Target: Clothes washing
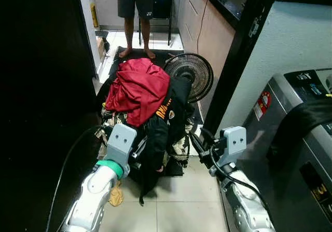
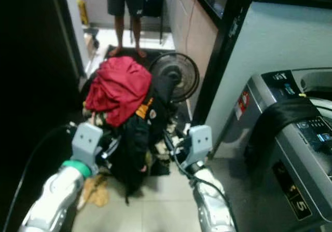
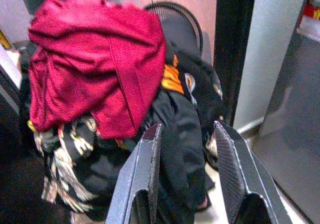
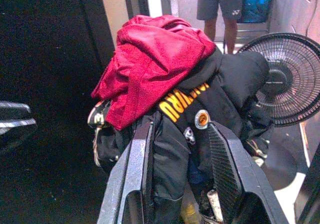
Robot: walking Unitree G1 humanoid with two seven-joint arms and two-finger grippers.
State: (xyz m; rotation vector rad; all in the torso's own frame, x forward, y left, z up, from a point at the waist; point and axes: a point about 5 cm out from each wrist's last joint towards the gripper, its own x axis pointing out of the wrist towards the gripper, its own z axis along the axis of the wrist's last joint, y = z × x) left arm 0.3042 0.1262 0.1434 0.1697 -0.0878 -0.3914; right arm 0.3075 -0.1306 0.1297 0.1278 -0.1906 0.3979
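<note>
A laundry pile stands on the floor ahead, topped by a red garment point(image 1: 137, 86). Under it hangs a black garment with orange lettering point(image 1: 163, 123), and patterned clothes point(image 3: 70, 154) show lower down. My left gripper point(image 3: 187, 129) is open at the pile's near left side, with the black garment seen between its fingers point(image 3: 142, 174). Close to the pile's right side, my right gripper point(image 4: 181, 126) is also open, its fingers point(image 4: 227, 174) framing the same black garment. The grey washing machine point(image 1: 290, 144) is at my right, with a black cloth point(image 1: 303, 118) draped over its top.
A black floor fan point(image 1: 191, 73) stands just behind the pile. A person point(image 1: 136, 14) stands barefoot on a mat at the back. A small yellowish rag point(image 1: 116, 194) lies on the tiles by my left arm. A dark wall is left, cabinets point(image 1: 207, 29) right.
</note>
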